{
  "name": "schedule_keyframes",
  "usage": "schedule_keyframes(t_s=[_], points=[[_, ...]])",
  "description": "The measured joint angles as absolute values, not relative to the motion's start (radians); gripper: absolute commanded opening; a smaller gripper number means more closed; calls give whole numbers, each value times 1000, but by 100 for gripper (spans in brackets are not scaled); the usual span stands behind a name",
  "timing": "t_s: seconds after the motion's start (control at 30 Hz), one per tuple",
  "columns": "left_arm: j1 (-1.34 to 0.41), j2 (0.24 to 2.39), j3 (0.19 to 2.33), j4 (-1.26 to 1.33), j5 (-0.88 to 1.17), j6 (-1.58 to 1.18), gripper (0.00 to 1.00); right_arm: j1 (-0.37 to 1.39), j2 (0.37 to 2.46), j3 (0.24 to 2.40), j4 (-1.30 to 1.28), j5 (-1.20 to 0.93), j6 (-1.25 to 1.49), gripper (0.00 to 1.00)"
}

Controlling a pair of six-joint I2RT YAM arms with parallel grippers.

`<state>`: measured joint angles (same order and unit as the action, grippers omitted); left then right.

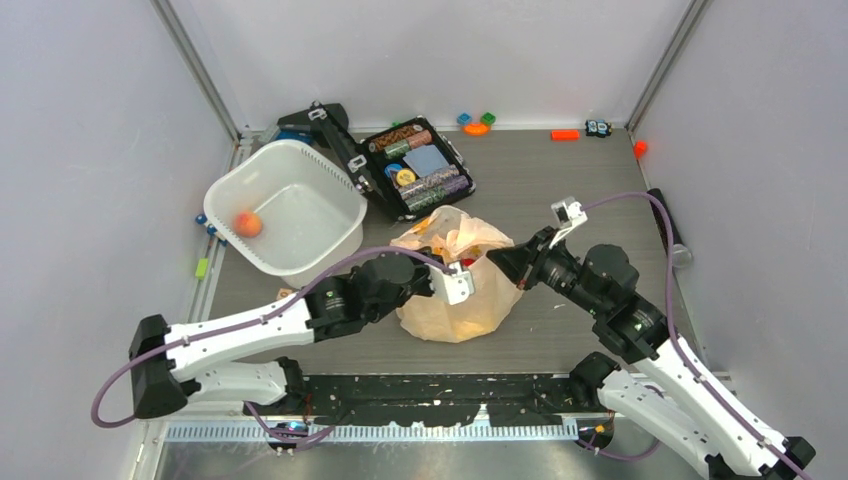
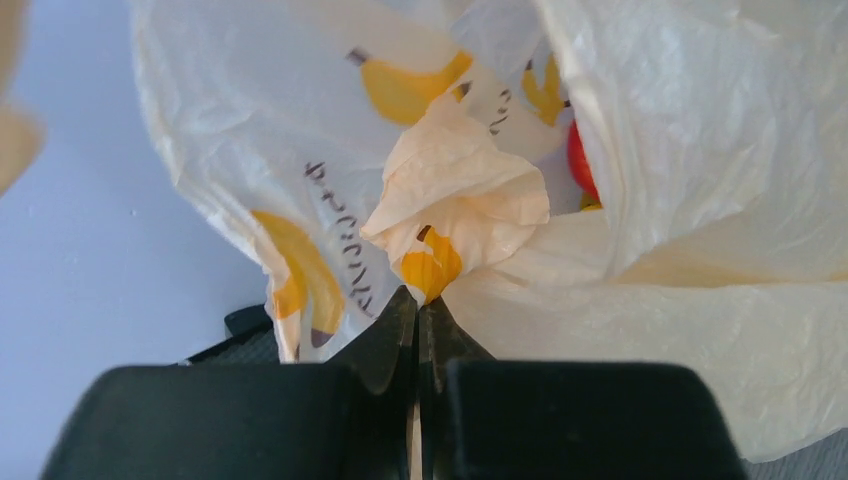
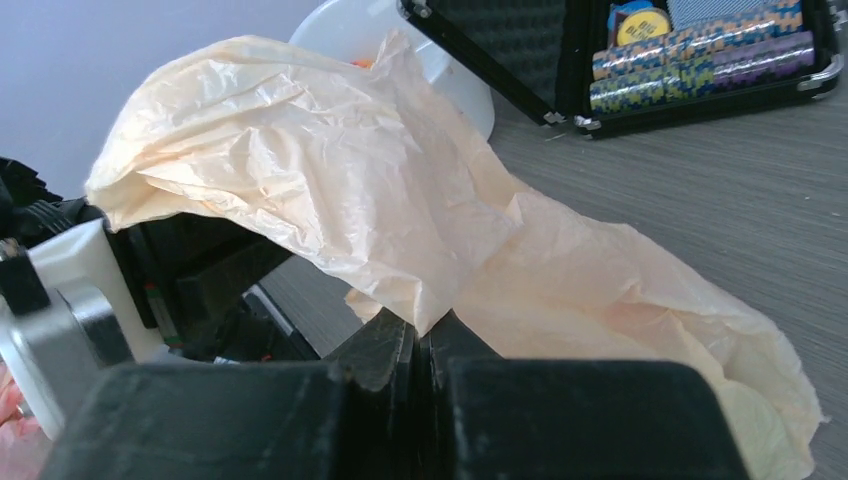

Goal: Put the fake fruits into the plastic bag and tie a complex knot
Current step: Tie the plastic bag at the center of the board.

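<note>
As left fingers [image 2: 385, 345] pinch plastic bag [image 2: 460, 200] | right fingers [image 3: 385, 352] likewise

Both arms stretch forward and angle inward toward each other, elbows low. The left gripper [image 2: 418, 308] and the right gripper [image 3: 421, 328] each have fingers pressed together, pinching folds of the plastic bag [image 1: 452, 312].

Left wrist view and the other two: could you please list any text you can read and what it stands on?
No text is readable.
On the plastic bag: dark printed script, sideways and crumpled, unreadable.
On the yellow chip in the black case: dark mark, too small.
</note>
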<state>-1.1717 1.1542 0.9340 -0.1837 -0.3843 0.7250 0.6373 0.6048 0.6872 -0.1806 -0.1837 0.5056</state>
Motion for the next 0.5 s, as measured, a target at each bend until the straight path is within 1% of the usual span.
schedule_keyframes(t_s=[0.03,0.07,0.1,0.13,0.17,0.2,0.23,0.27,0.3,0.33,0.4,0.5], points=[[-1172,1129,918,-175,-395,712,0,637,591,687,-191,-166,503,10],[-1171,1106,908,-175,-399,702,0,637,581,687,-198,-151,502,15],[-1171,1079,903,-181,-398,683,0,637,567,686,-210,-129,500,17],[-1171,1055,905,-186,-390,657,0,637,558,685,-219,-107,499,25],[-1171,1032,912,-195,-376,631,0,637,545,683,-229,-80,495,30],[-1171,1013,922,-204,-353,601,0,637,531,681,-241,-49,491,42],[-1171,1000,936,-212,-327,573,0,637,517,679,-255,-21,485,49],[-1171,990,952,-220,-297,543,0,637,502,678,-273,7,480,59],[-1168,986,972,-231,-267,509,0,637,488,678,-285,29,474,65],[-1166,986,988,-240,-245,483,0,637,471,678,-299,53,467,74],[-1153,991,1024,-268,-192,418,0,637,433,678,-319,88,455,84],[-1105,994,1066,-313,-78,310,0,637,363,678,-323,103,416,88]])
